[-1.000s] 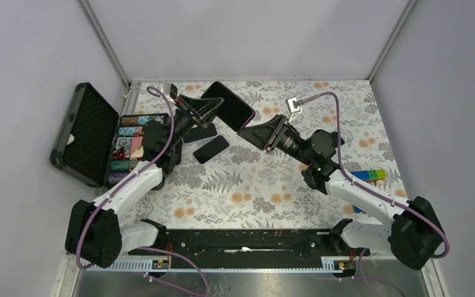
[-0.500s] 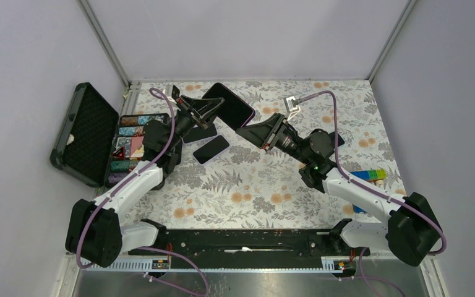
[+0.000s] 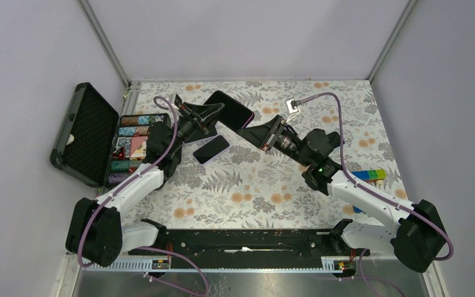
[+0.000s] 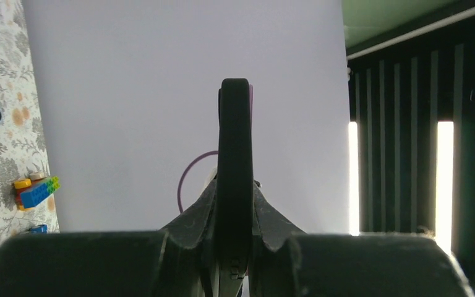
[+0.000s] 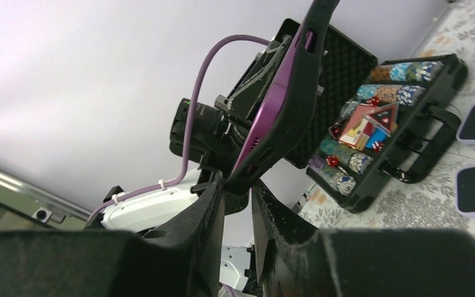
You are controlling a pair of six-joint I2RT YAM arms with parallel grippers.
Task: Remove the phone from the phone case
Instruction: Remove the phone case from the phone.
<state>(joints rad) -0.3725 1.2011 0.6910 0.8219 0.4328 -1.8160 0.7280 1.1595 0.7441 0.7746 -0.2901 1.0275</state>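
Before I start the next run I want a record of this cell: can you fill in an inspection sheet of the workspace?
Surface: floral table cover, lying flat.
Job's things: cased phone held off the table between the arms; phone not yet out.
Clutter: three loose phones, open chip case, toy bricks.
Grippers: left gripper shut on the cased phone's edge; right gripper has its fingers either side of a corner, clamping unclear.
Cables: purple cable on each arm, looping above it.
Surroundings: plain pale walls; dark slatted wall with bright light strips beyond.
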